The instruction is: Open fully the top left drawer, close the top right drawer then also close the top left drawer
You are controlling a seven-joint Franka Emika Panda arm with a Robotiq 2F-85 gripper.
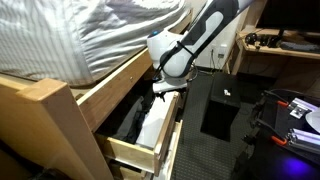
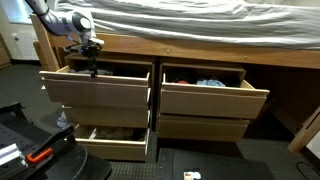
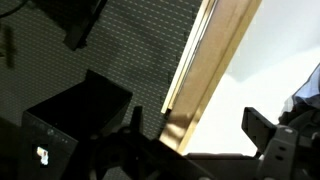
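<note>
Far left of the bed frame (image 2: 250, 52), the arm drops in from the upper corner, and the gripper (image 2: 95, 68) hangs pointing down over the top left drawer (image 2: 95, 92), right at the drawer's front edge. In the wrist view the fingers (image 3: 258, 130) are spread wide, released and clamping nothing, with the pale wood lip running up between them. That top left drawer stands pulled out under the frame's front edge, and there's black clothing (image 1: 128, 118) inside it.

Just below it, the lower drawer (image 2: 110, 148) is out too, poking further forward near the frame's lower left corner. The top left drawer's bare white bottom shows alongside the black clothing.

Past the centre divider, the top right drawer (image 2: 215, 100) is also open, level with its neighbour, with a blue item (image 2: 210, 83) lying in it and something reddish (image 2: 178, 79) next to that. Striped bedding (image 2: 200, 20) covers the whole top edge.

Down on the dark floor, a black box (image 3: 80, 115) sits well clear of the drawers.
</note>
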